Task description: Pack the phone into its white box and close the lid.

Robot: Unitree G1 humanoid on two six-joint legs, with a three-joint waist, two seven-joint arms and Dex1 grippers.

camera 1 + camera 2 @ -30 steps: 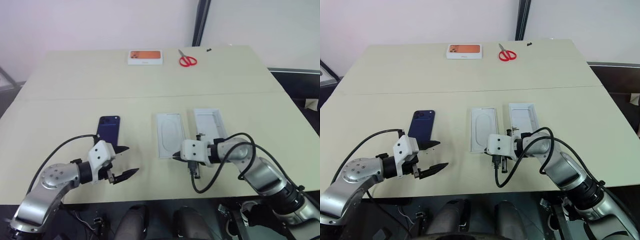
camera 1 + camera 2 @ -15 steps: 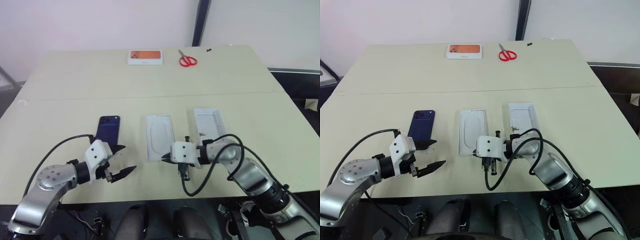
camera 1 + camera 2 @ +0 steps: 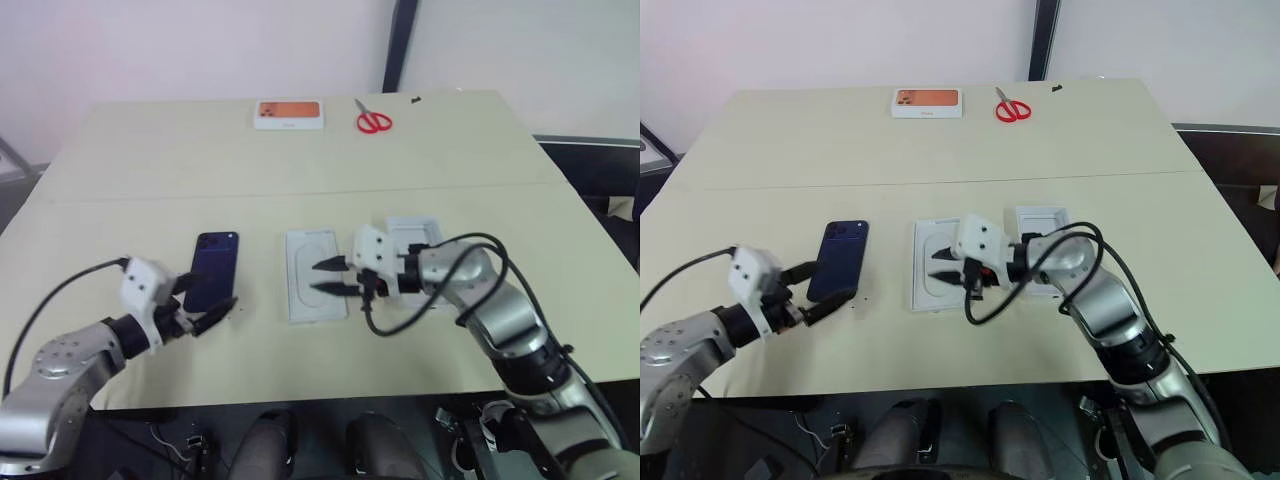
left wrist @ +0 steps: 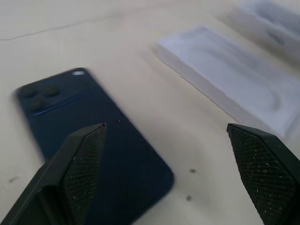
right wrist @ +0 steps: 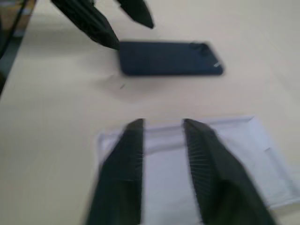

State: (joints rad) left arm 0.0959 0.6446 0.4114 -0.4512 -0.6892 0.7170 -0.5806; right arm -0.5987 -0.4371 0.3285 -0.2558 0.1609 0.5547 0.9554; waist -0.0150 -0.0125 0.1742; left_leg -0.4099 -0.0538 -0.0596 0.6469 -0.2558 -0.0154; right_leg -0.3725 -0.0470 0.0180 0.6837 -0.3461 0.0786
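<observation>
Big pale table [image 3: 480, 160] in front of me, and everything sits on its near half except 2 strays at the back. Largest piece down here is a shallow white tray [image 3: 412, 232], lying flat and partly covered by the robot's right forearm; box or lid, I can't tell from here. Just to its left lies an open white box half with an oval outline inside, flat and close alongside. Further left is the phone [image 3: 214, 265], dark navy, back up, camera cluster at its far end, lying on bare table well apart from the tray, so not packed yet.

At the far edge sits the small orange-topped box [image 3: 290, 113], with red-handled scissors [image 3: 373, 121] just beside it on the right.

Now the arms. The left gripper [image 3: 215, 292] is at the phone's near end, fingers spread wide, 1 over the phone's near corner and 1 over bare table beside it; whether they touch it, I can't say. The right gripper [image 3: 322, 277] hangs over the box half with the oval, pointing toward the phone, its 2 fingers a narrow gap apart with nothing between them.
</observation>
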